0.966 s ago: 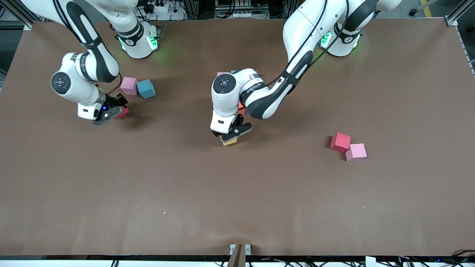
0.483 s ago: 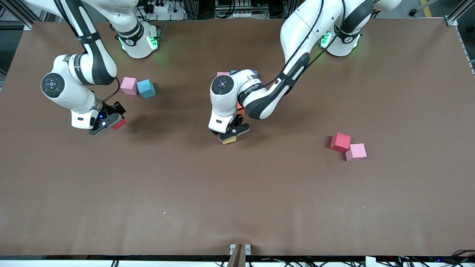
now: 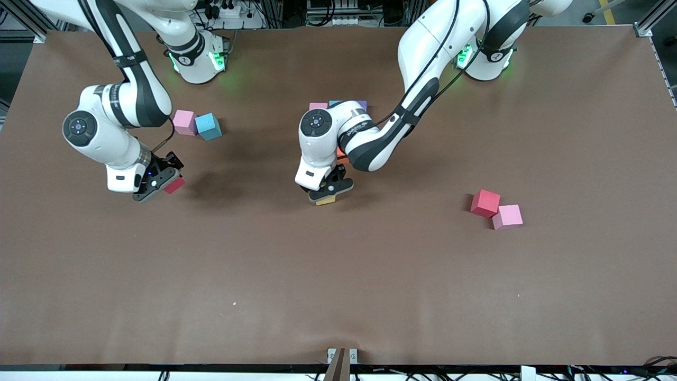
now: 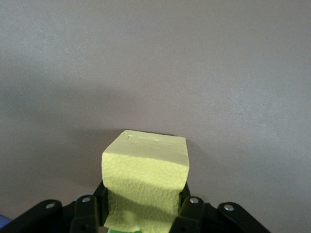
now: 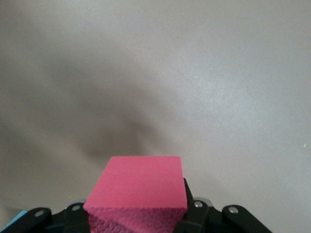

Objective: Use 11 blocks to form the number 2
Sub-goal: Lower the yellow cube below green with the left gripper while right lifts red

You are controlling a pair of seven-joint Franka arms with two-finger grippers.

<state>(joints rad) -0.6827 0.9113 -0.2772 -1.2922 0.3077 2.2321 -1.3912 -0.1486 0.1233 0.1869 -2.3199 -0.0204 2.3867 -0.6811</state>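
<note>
My left gripper (image 3: 329, 193) is shut on a yellow block (image 3: 326, 200), low over the table's middle; the block fills the jaws in the left wrist view (image 4: 146, 182). The partly built number 2 lies under the left arm: a pink block (image 3: 318, 106), a blue one (image 3: 335, 102), a purple one (image 3: 362, 103) and an orange one (image 3: 340, 153) peek out, the others are hidden. My right gripper (image 3: 165, 182) is shut on a red block (image 3: 174, 185) and holds it above the table toward the right arm's end. It shows large in the right wrist view (image 5: 138, 187).
A pink block (image 3: 184, 122) and a blue block (image 3: 208, 126) sit together toward the right arm's end. A red block (image 3: 485, 203) and a pink block (image 3: 508, 216) touch each other toward the left arm's end. The table's brown surface (image 3: 338, 286) spreads toward the front camera.
My right gripper has lifted the red block and carried it a little toward the front camera. My left gripper with the yellow block has barely moved.
</note>
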